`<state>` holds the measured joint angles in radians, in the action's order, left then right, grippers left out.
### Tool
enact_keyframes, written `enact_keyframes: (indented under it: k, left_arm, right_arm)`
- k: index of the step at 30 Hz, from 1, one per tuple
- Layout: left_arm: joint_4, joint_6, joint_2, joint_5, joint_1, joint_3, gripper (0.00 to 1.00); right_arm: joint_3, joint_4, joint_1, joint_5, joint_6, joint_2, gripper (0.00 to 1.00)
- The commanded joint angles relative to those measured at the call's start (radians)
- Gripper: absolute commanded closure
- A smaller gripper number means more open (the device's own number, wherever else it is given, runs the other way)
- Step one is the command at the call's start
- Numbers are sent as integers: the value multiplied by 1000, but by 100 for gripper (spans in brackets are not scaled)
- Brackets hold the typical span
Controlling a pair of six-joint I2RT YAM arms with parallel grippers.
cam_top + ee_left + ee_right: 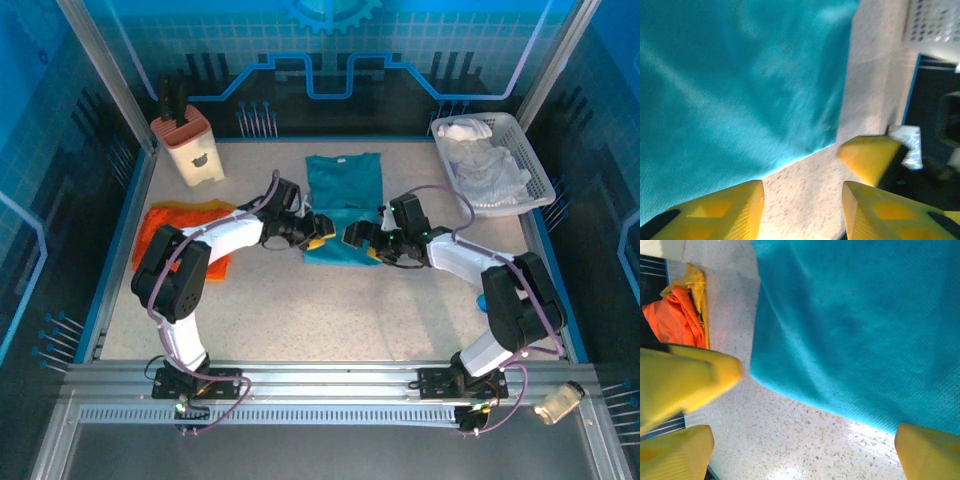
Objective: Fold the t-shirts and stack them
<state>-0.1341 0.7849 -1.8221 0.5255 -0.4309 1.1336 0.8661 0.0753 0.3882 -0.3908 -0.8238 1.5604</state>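
Observation:
The teal t-shirt (343, 200) lies flat mid-table as a long, narrow folded strip. Both grippers hover at its near edge, facing each other. My left gripper (320, 233) (802, 200) is open, with bare table between its yellow fingers (735, 210) and the teal hem (740, 100) just beyond. My right gripper (358, 236) (805, 450) is open wide over bare table beside the teal corner (855, 330). Each wrist view shows a yellow fingertip of the other gripper close by. The orange t-shirt (185, 235) (675, 320) lies crumpled at the left, yellow edge showing.
A white basket (530, 160) (935, 20) of pale cloths stands at the back right. A beige holder (190, 145) with dark handles stands at the back left. A small jar (560, 400) rests on the rail at the near right. Blue walls enclose the table.

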Motion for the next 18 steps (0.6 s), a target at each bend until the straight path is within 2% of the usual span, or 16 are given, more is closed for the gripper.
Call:
enact_keyframes:
  k: [1,8,18]
  left_arm:
    - [83,28,28,-21,-9,-74,55]
    - [169,64,-33,-15,-30,-86,57]
    - [155,33,-87,-57,-31,-139,58]
  right_arm:
    - [34,103,19,47,46,-45,5]
    - [-26,-15,21,14,15,14,8]
    - [-126,-171,20,-10,-11,135,12]
